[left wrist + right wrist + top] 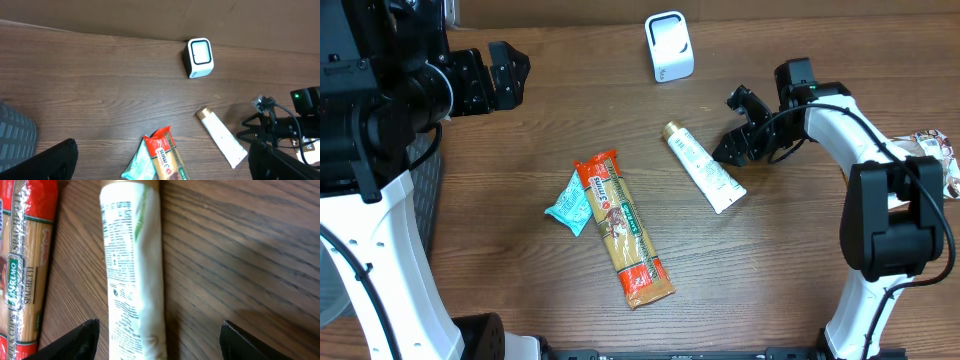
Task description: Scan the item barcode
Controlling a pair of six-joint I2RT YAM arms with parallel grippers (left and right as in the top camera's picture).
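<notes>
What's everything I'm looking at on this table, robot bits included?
scanner: one, white, far side, middle
tube: one, white with gold cap, lying flat right of centre
spaghetti packet: one, red and tan, centre
small packet: one, teal, against the spaghetti packet's left side
wrapper: one, whitish with red, right edge, partly hidden
table: one, brown wood, under everything
left pincer: one, black, open and empty, far left
right pincer: one, black, open, beside the tube
</notes>
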